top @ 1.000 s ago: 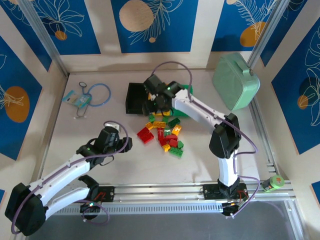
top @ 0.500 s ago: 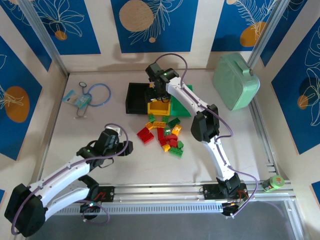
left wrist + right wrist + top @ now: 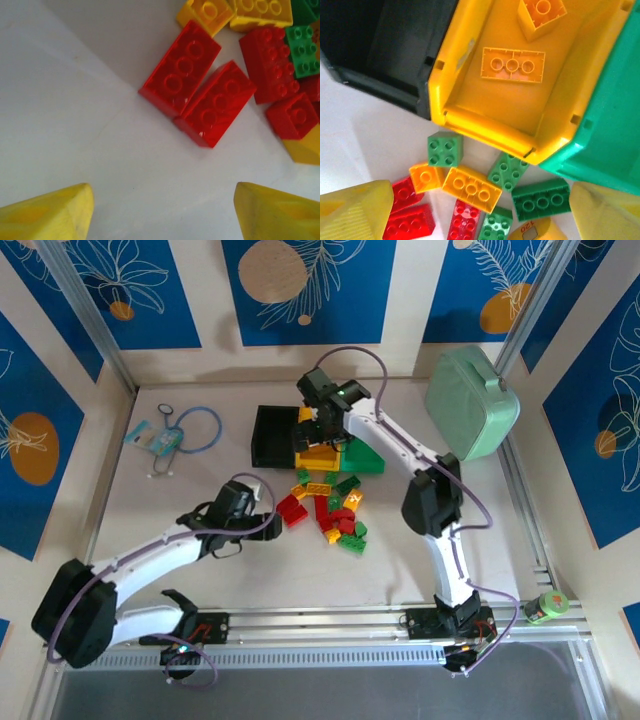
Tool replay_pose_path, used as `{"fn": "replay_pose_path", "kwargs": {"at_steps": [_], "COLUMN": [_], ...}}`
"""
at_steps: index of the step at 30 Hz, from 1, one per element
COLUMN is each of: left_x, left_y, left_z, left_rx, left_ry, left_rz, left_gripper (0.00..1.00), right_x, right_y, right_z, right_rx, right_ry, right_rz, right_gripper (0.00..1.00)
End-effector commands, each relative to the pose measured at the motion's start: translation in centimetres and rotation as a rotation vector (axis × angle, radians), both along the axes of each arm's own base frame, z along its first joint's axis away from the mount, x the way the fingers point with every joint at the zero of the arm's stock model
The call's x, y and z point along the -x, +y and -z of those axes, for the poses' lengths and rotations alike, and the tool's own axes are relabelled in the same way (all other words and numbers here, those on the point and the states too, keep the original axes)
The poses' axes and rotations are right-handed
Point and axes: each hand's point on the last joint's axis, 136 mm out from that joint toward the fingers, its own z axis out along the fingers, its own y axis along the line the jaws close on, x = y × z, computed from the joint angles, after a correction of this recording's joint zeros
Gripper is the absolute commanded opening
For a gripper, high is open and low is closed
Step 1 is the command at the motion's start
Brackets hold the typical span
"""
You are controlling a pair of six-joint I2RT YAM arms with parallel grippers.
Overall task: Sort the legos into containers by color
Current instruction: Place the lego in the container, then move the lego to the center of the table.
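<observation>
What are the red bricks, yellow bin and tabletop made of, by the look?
Red bricks: hard moulded plastic, glossy; sharp highlights on the studs.
Yellow bin: also moulded plastic, semi-gloss; rounded rim, moulded slots.
Tabletop: smooth white matte sheet, maybe laminate; cannot tell for sure.

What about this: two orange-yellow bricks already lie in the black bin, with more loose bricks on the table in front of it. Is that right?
Not quite. The right wrist view shows the two bricks lying in the yellow bin, next to the black bin. More loose bricks do sit on the table in front of the bins.
</observation>
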Motion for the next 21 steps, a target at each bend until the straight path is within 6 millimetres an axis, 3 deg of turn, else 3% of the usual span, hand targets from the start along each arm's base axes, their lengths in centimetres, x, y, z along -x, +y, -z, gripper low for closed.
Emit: {"fn": "replay_pose_path", "kwargs": {"at_steps": [1,11,21], "left_x": [-2.2,-6.4,-8.0], "left_y": [-1.1,-2.0,-2.0], "left_z": [-0.9,1.4,3.2], "left_rx": [-0.022,-0.133,-0.151], "left_ry": [-0.044,0.017,0.074], "left_rz": [0.021,0.023,0.009], "left_gripper": [0.68,0.60,0.54], "right_x": [1.7,7.0,9.0], "right_y": [0.1,-3.8,-5.8], "right_z": [-3.3,-1.3,0.8], "right_rx": [-0.103,-0.152,-0.165], "right_ry": [-0.076,-0.054,-0.022], "right_rz": [0.002,0.073,0.115], "right_gripper": [0.92,0.90,0.89]}}
